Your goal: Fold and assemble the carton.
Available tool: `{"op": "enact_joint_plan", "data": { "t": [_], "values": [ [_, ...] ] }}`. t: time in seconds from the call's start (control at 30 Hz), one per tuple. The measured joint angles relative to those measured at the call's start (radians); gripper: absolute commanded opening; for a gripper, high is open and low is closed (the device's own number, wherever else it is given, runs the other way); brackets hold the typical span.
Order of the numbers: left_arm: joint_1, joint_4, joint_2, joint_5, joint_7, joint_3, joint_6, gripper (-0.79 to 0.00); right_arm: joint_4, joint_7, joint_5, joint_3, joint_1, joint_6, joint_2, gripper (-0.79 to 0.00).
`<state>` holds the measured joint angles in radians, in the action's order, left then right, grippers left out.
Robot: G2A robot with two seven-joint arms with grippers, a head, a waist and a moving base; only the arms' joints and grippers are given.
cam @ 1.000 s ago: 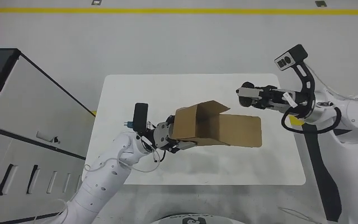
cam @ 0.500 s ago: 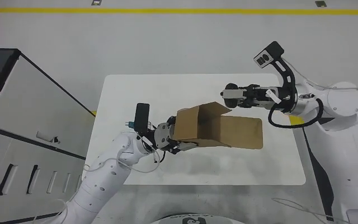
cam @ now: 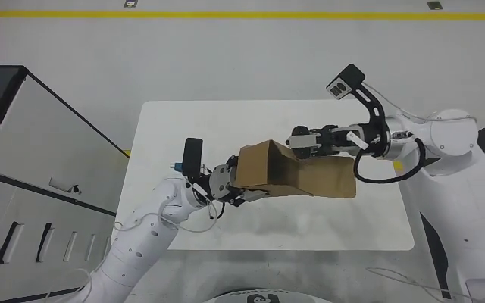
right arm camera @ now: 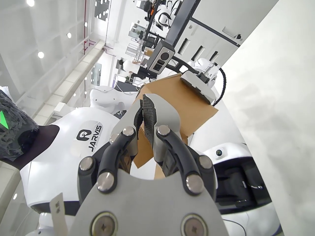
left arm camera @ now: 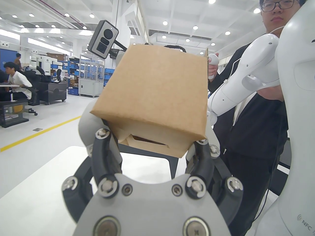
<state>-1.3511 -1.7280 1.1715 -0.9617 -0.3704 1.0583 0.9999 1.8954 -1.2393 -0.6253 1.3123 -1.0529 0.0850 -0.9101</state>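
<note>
Since a second ago the right gripper (cam: 297,142) has been brought across from the robot's right onto the carton (cam: 265,168), and the flap that stood raised has been pressed down almost level. The left gripper (cam: 229,187) has been kept in place.

The carton is held at its left end by the left gripper, whose fingers (left arm camera: 104,146) are clamped on either side of the end. The right gripper's fingers (right arm camera: 150,114) are drawn together, with their tips set against the folded flap near the carton's middle; whether the flap is pinched cannot be told.

The carton is of plain brown cardboard, matte and sharply creased. Its left part is formed into a box-like sleeve, and a flat panel sticks out to the right above the white table (cam: 189,129). The table has rounded corners, and the carton is kept near the middle, well apart from every edge.
</note>
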Motion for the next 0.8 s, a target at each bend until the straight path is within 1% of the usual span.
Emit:
{"op": "enact_joint_plan", "data": {
  "t": [0.27,0.53,0.8],
  "values": [
    [-0.005,0.000,0.002,0.011,0.011,0.004,-0.011,-0.785,0.018,-0.013,0.023,-0.008,0.009,0.000,0.001,-0.785],
    [-0.004,-0.003,0.004,0.012,0.019,0.004,-0.003,-0.785,0.027,-0.002,0.062,-0.023,0.017,0.023,0.003,-0.785],
    [-0.006,-0.006,0.006,0.006,0.023,0.008,-0.002,-0.785,0.030,0.005,0.072,-0.052,0.036,0.024,-0.001,-0.785]
  ]
}}
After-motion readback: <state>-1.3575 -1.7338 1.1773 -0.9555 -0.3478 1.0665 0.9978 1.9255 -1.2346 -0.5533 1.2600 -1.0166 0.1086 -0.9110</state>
